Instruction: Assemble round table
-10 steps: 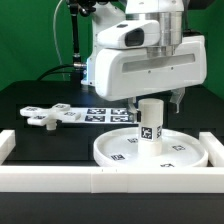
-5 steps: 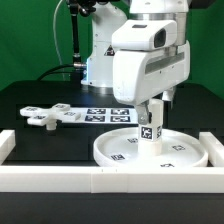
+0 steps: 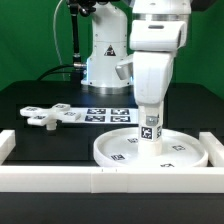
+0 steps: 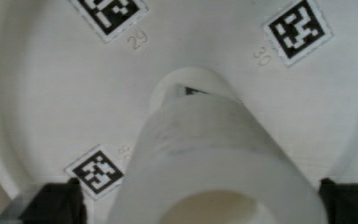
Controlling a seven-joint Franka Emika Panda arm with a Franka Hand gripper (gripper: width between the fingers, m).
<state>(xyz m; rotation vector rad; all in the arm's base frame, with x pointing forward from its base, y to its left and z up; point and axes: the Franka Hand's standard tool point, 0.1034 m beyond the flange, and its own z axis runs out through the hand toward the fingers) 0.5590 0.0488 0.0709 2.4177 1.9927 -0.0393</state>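
The large rimmed round disc (image 3: 185, 152) lies flat at the table's front. The short cylindrical leg (image 3: 150, 130) stands upright on its middle, tag facing the camera. My gripper (image 3: 150, 108) hangs straight over the leg, its fingers down either side of the leg's top. In the wrist view the leg (image 4: 202, 150) fills the middle over the disc (image 4: 194, 35). The dark fingertips (image 4: 51, 205) stand apart from the leg's sides, with a gap showing, so the gripper (image 4: 197, 208) is open around the leg. The cross-shaped foot (image 3: 45, 116) lies on the exterior view's left.
The marker board (image 3: 100, 113) lies behind the disc. White border bars run along the front (image 3: 90, 180) and stand at the left (image 3: 6, 145) and right (image 3: 217, 142). The arm's base (image 3: 100, 60) stands at the back.
The wrist has turned about its vertical axis above the leg, from broadside to narrow side toward the camera. The leg's tag still faces the same way. The disc and foot have not moved.
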